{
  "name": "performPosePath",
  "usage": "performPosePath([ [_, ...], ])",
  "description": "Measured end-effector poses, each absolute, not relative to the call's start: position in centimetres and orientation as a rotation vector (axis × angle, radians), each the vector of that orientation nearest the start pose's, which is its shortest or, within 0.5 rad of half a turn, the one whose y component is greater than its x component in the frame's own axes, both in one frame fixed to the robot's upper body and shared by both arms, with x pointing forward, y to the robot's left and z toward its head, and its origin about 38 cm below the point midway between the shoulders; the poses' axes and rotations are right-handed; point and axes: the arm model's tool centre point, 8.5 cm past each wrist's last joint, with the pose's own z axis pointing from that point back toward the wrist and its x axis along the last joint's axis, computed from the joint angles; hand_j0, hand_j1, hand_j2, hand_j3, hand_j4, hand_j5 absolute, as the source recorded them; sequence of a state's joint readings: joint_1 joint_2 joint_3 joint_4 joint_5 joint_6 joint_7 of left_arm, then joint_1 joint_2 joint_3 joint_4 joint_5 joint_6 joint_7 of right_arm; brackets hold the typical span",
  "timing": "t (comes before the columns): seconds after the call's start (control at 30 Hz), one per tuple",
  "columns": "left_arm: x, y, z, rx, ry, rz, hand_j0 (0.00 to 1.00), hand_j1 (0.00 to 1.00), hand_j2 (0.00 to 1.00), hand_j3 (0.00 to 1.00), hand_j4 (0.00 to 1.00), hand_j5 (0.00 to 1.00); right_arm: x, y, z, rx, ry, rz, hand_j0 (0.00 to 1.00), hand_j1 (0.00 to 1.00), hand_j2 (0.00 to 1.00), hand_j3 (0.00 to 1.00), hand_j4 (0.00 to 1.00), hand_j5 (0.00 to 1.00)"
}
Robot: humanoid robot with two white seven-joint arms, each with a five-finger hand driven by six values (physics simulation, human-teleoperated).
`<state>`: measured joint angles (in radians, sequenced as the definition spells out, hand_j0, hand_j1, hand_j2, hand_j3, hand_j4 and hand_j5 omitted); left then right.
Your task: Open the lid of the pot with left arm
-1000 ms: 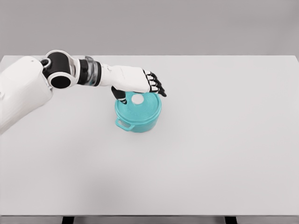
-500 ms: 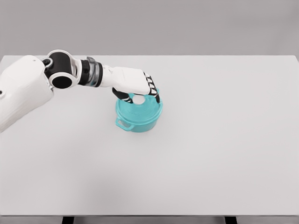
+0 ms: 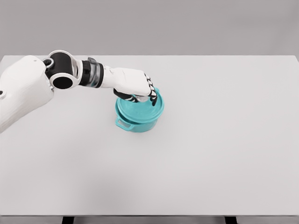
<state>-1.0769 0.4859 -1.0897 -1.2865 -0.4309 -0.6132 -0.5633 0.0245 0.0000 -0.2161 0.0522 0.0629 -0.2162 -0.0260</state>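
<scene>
Left hand [image 3: 135, 84] on pot lid [image 3: 140, 106]
Fingers curl down around the lid's knob; the teal pot [image 3: 138, 119] carries no readable writing; bare worktop [image 3: 224, 149] spreads right of the hand.

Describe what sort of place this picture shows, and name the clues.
Probably a simulated test bench, not a kitchen: a bare white table against a plain grey backdrop, holding only a teal pot, with the robot's left hand curled over its lid.

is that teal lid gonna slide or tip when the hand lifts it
The lid looks rigid and smooth, so it could slip. The left hand covers its top with the fingers curled down near the middle; if the grip is central, it should probably lift level. The pot looks squat, so it is unlikely to tip.
</scene>
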Motion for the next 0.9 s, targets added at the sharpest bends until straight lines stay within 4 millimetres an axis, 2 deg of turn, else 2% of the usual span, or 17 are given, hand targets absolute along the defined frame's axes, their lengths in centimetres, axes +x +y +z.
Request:
performPosePath([
  [0.13, 47.3, 12.3, 23.0, -0.282, 1.636, 2.936, 0.5, 0.5, 0.5, 0.5, 0.5, 0.5, -1.2, -27.3, -25.9, -0.124, -0.144, -0.149, 1.0, 1.0, 1.0, 1.0, 1.0, 1.0],
  [0.5, 47.6, 13.2, 23.4, -0.301, 1.641, 2.946, 0.5, 0.5, 0.5, 0.5, 0.5, 0.5, -1.2, -27.3, -25.9, -0.124, -0.144, -0.149, 1.0, 1.0, 1.0, 1.0, 1.0, 1.0],
  [0.73, 48.0, 15.7, 24.0, -0.34, 1.665, 2.98, 0.5, 0.5, 0.5, 0.5, 0.5, 0.5, -1.2, -27.3, -25.9, -0.124, -0.144, -0.149, 1.0, 1.0, 1.0, 1.0, 1.0, 1.0],
  [0.9, 48.5, 19.0, 24.4, -0.392, 1.696, 3.03, 0.5, 0.5, 0.5, 0.5, 0.5, 0.5, -1.2, -27.3, -25.9, -0.124, -0.144, -0.149, 1.0, 1.0, 1.0, 1.0, 1.0, 1.0],
])
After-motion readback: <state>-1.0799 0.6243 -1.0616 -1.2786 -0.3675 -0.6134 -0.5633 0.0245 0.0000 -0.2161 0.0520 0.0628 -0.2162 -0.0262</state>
